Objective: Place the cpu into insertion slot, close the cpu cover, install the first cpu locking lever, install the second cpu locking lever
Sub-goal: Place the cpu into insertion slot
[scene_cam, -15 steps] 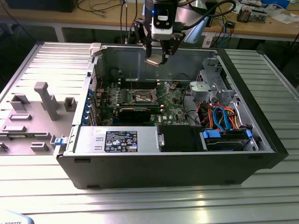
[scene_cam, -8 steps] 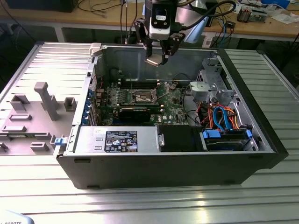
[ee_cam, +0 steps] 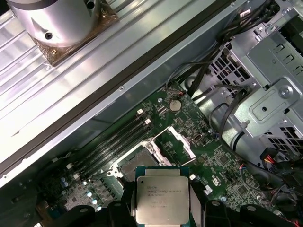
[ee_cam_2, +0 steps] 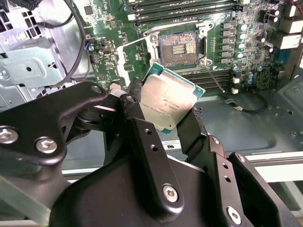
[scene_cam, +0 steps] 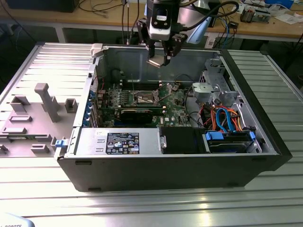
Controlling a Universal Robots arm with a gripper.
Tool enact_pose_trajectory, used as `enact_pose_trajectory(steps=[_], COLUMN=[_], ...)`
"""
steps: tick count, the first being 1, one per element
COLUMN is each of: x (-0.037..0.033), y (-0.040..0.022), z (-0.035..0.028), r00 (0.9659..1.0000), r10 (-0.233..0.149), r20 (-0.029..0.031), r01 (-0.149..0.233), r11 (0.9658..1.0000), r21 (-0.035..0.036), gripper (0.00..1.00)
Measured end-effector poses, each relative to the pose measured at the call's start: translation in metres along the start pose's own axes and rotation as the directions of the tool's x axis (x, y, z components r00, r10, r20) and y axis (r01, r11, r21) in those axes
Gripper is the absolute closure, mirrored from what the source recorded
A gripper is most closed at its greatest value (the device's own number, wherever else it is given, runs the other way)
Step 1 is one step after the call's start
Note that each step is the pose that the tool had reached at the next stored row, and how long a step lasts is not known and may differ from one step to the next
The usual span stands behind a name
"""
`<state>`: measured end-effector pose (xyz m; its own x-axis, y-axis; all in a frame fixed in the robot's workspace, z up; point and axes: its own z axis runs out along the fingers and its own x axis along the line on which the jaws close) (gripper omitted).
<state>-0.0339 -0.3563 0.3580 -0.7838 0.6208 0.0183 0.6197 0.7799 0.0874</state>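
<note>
Above the open computer case (scene_cam: 165, 172), your end effector (scene_cam: 157, 61) is closed on the cpu (ee_cam_2: 173, 101). It pinches opposite edges, likely to keep the metal top and the underside contacts free. The insertion slot (ee_cam_2: 179, 47) lies bare on the green board (ee_cam_2: 111, 71), well below the chip. The cpu cover (ee_cam: 183, 143) appears tipped open beside it, leaving the way in clear. Your arm reaches straight down, the chip slightly tilted.
</note>
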Motion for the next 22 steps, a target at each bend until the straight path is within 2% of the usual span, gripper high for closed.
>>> enact_pose_trajectory(steps=[8, 11, 17, 22], x=[0.0000, 0.0000, 0.0000, 0.0000], y=[0.0000, -0.0001, -0.0002, -0.0002], z=[0.0005, 0.0017, 0.0022, 0.0022], r00=[0.9984, 0.9932, 0.9823, 0.9822], r10=[0.057, 0.116, 0.187, 0.187], r20=[0.0050, 0.0109, 0.0178, 0.0181], r01=[-0.057, -0.116, -0.187, -0.187], r11=[0.9984, 0.9933, 0.9824, 0.9824], r21=[-0.0012, -0.0019, -0.0031, -0.0030], gripper=[0.46, 0.46, 0.46, 0.46])
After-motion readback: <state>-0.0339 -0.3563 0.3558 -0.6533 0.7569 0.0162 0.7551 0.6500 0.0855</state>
